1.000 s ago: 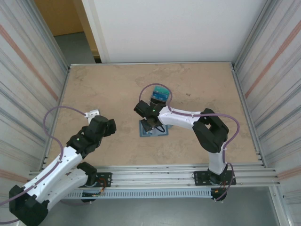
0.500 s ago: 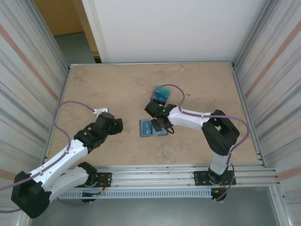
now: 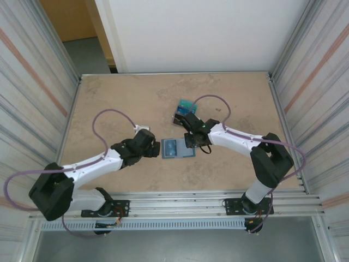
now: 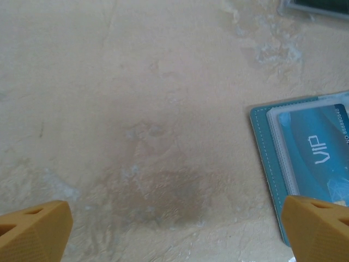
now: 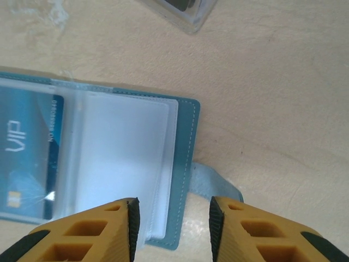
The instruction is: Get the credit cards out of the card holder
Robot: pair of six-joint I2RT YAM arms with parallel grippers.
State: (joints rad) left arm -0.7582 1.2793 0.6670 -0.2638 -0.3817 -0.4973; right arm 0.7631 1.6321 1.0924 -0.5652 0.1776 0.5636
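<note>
From above, the card holder [image 3: 175, 148] lay open and flat on the table [image 3: 120, 103], near its middle and between the two arms. The left gripper [image 3: 155, 150] sat just beside the holder's left edge, and the right gripper [image 3: 192, 144] stood over its right edge. A small tray [image 3: 185, 109] with something teal in it rested a little further back, apart from the holder. In the left wrist view, the left gripper [image 4: 174, 234] had its fingers [image 4: 32, 232] spread wide with nothing between them but bare table. The card holder [image 4: 265, 158] lay at the right, with one finger above its near corner, and a blue credit card [image 4: 319, 153] marked VIP was tucked in its slot. In the right wrist view, the right gripper [image 5: 173, 229] pointed down with its fingers [image 5: 87, 234] only partly apart. One was over the pale empty sleeve [image 5: 125, 164] and the other was past the stitched edge of the card holder [image 5: 188, 142], so that edge fell in the gap. Whether the pads touched the holder could not be told, and nothing was lifted. The credit card [image 5: 27, 147] sat in the left-hand slot, a pale strap [image 5: 218, 183] stuck out from the holder's right side, and the tray's clear corner [image 5: 182, 13] showed at the top.
</note>
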